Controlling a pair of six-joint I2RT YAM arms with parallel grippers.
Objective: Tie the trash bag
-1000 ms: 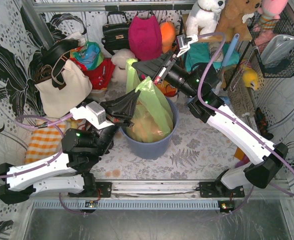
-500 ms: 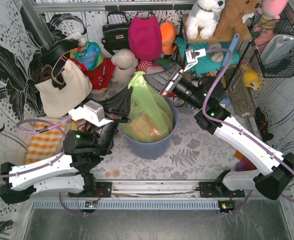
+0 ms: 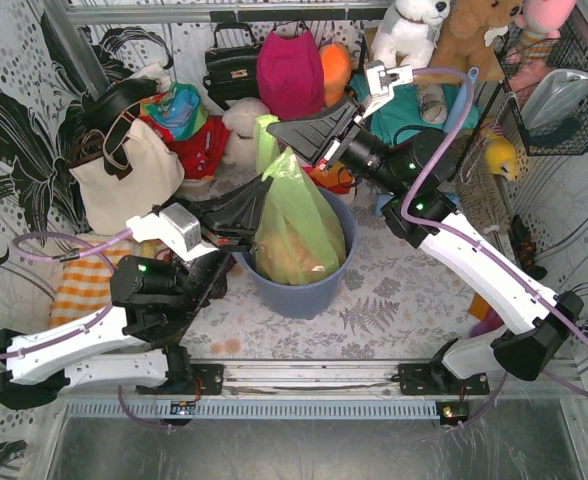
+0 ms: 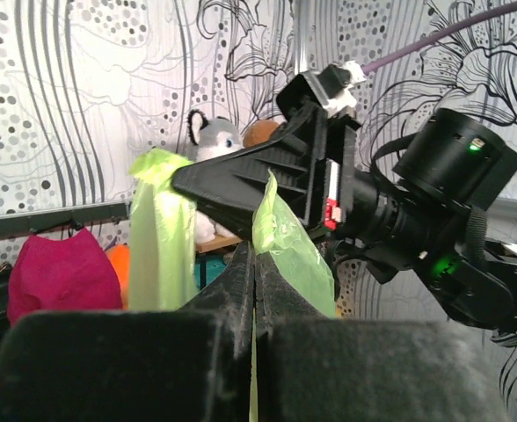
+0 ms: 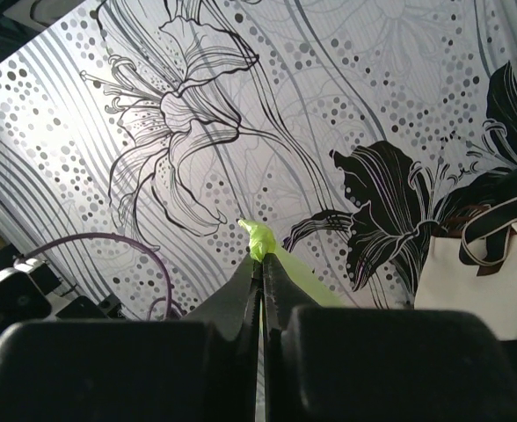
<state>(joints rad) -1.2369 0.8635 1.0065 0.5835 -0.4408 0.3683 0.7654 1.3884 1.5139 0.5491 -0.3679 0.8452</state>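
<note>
My left end effector (image 3: pixel 262 203) is clamped fully together on a fold of the trash bag (image 3: pixel 296 215); from its own wrist camera the two black fingers (image 4: pixel 241 290) meet with no gap, and a thin edge of lime-green plastic is squeezed between them and rises just above their tips. My right end effector (image 3: pixel 276 130) sits above and slightly beyond the left one. It is closed as well, pinching a second strip of the same bag, and a small green nub (image 5: pixel 257 236) pokes out past its fingertips. From the left wrist that second strip (image 4: pixel 157 224) hangs down from the tip of the right end effector (image 4: pixel 181 180). The first fold reaches up to the right one's underside. Below both end effectors the rest of the bag drops into a blue-grey bin (image 3: pixel 309 292) on the counter (image 3: pixel 399 290), with orange-brown paper showing through the plastic. A small red and white sticker (image 4: pixel 331 189) sits on the right end effector's body, its print too small for me to read. A white tote bag (image 3: pixel 124 182) stands out to the left of my left end effector.
</note>
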